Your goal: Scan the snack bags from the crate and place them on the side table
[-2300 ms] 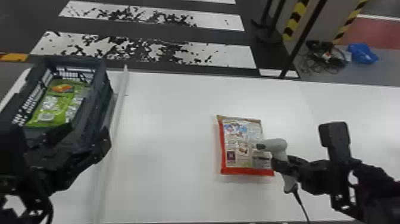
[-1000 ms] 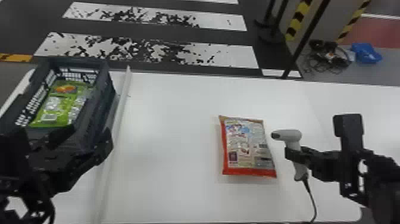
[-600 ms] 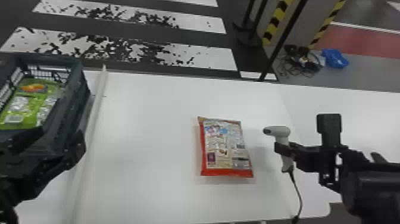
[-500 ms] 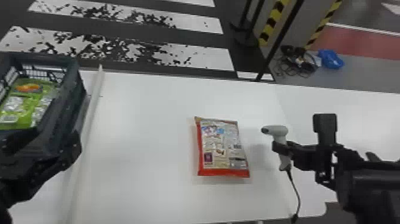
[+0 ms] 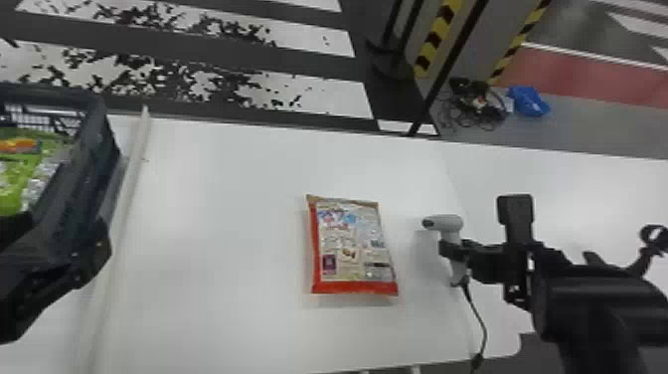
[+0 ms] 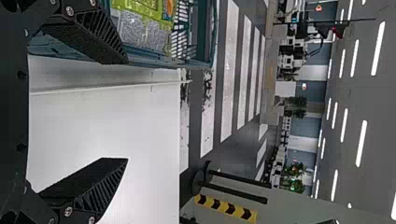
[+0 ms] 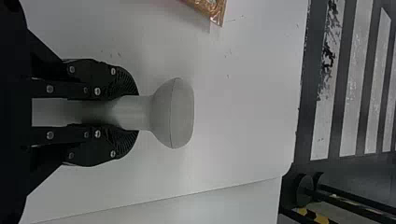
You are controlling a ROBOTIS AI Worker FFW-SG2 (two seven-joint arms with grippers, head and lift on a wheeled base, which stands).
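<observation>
My right end effector [image 5: 453,248] is clamped on the scanner [image 5: 450,223]; my left end effector [image 5: 64,224] is near the crate [image 5: 94,164], fingers apart; red-edged snack bag [image 5: 352,246] lies on the white surface [image 5: 223,224], between crate and scanner; green snack packaging [image 5: 15,171] sits inside the crate.

Left hand [image 5: 63,223] holds 2 fingers wide apart; right hand [image 5: 452,249] has 2 clamped.

I see one red-edged snack bag [image 5: 348,248] flat on the white table [image 5: 223,248], print-covered side up, gray scanner [image 5: 450,224] upright near it, head facing the bag, and green snack bags [image 5: 15,174] inside the dark crate [image 5: 99,164].
</observation>
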